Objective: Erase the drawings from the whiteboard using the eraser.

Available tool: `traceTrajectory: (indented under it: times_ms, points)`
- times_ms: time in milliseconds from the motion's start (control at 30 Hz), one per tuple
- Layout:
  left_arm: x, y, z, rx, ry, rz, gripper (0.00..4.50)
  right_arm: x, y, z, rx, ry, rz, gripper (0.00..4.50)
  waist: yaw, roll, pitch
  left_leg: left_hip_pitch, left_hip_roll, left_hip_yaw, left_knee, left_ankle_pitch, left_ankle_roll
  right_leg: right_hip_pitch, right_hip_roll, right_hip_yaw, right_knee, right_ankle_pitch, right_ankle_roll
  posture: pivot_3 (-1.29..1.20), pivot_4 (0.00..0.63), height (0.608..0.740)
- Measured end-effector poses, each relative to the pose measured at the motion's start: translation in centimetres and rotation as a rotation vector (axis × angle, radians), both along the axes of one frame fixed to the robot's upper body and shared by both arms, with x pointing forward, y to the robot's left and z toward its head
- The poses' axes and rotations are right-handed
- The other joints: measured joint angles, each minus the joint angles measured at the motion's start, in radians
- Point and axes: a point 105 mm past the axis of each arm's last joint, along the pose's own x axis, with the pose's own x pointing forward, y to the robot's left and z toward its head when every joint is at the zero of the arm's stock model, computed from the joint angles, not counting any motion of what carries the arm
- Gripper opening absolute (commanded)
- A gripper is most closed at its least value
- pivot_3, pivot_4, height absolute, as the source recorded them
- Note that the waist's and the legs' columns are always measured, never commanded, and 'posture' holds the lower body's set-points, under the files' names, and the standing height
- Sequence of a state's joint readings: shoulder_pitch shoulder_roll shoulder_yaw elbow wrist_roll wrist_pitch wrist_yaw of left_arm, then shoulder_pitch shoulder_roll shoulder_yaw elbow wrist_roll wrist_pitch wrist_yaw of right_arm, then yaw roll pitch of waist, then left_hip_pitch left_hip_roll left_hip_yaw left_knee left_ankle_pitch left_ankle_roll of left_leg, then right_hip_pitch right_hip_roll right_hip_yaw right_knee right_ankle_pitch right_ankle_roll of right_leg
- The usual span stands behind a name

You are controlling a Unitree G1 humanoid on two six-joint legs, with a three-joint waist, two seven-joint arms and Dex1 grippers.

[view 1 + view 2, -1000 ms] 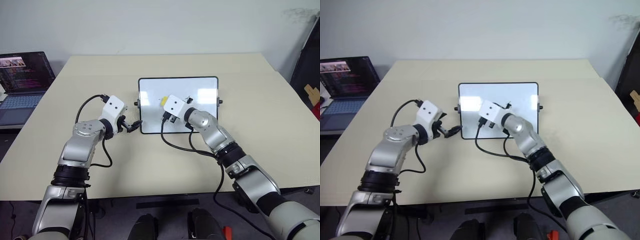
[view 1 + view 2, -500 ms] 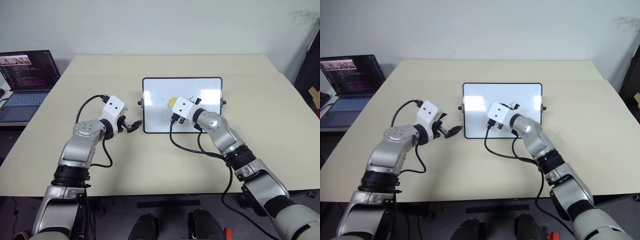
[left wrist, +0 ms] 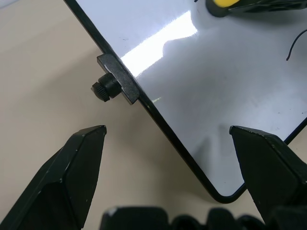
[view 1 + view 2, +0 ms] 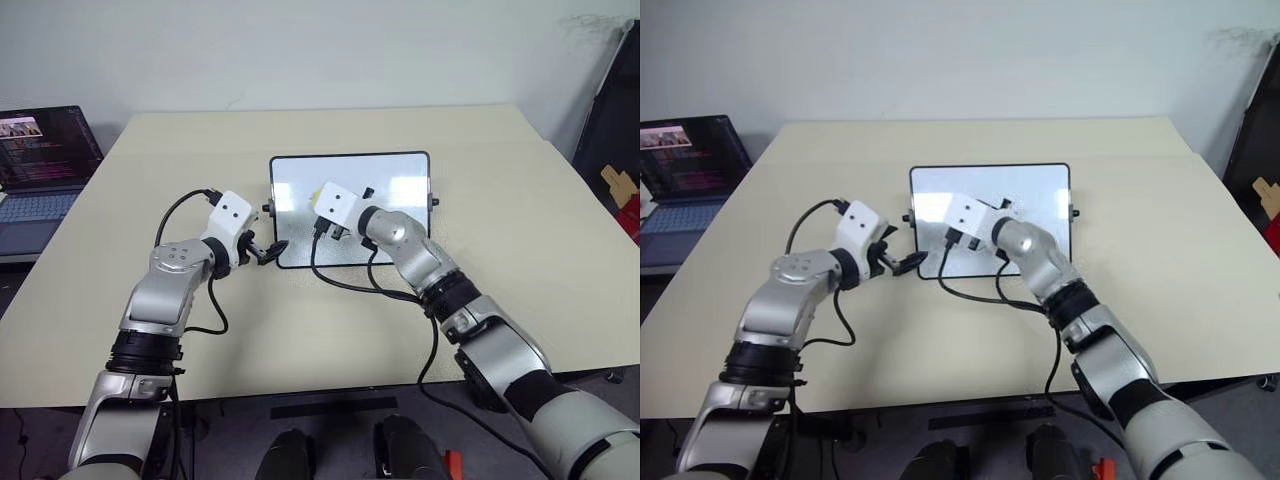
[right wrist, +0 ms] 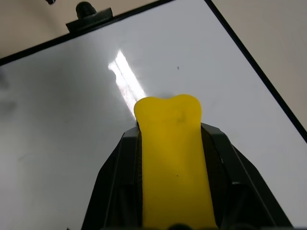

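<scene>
Both claws have a job: my right claw (image 5: 172,158) clamps the small yellow block eraser (image 5: 173,158) over the glossy black-framed whiteboard (image 4: 300,180) at frame centre for wiping. My left claw (image 3: 168,139) gapes open astride its near corner on the beige desk (image 4: 300,320), I judge to steady it.

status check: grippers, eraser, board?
Right gripper shut on the yellow eraser, over the whiteboard. Left gripper open, straddling the board's near-left edge. A black line and a few small specks on the board; nothing in the way.

One whiteboard (image 4: 395,178), one eraser (image 5: 173,163) and one laptop (image 4: 40,160) at the frame's left edge. Two side knobs (image 4: 266,208) show on the whiteboard. One tabletop (image 4: 320,320).
</scene>
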State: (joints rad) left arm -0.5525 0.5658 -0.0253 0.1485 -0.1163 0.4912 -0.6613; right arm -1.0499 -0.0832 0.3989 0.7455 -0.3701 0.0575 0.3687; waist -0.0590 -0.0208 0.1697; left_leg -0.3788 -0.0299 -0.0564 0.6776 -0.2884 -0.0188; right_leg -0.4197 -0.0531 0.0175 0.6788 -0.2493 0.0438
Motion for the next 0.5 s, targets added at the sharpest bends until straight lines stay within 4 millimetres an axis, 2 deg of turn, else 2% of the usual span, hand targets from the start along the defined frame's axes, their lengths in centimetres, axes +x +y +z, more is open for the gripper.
traceTrajectory:
  times_ms: [100,267,500]
  points:
    - [0.0,-0.1,0.1,-0.002,-0.003,-0.002,4.5,0.2,0.7,0.3,-0.002,-0.005,0.008,1.29,0.0,0.0,0.0,0.0,0.0,0.0,0.0,0.0,0.0,0.0,0.0,0.0,0.0,0.0,0.0,0.0,0.15,0.74]
    - [0.2,-0.8,0.4,-0.024,-0.009,-0.02,4.5,0.5,0.8,0.4,-0.007,-0.018,0.008,1.29,0.002,0.0,0.0,0.0,0.0,0.0,0.0,0.0,0.0,0.0,0.0,0.0,0.0,0.0,0.0,0.0,0.15,0.74]
    - [0.6,-1.4,2.5,-0.084,-0.048,-0.043,4.5,0.7,-0.5,0.2,-0.018,-0.023,-0.003,1.29,0.011,0.0,0.0,0.0,-0.001,-0.001,0.0,0.0,0.0,0.001,0.0,-0.001,0.0,0.0,0.0,0.0,0.15,0.74]
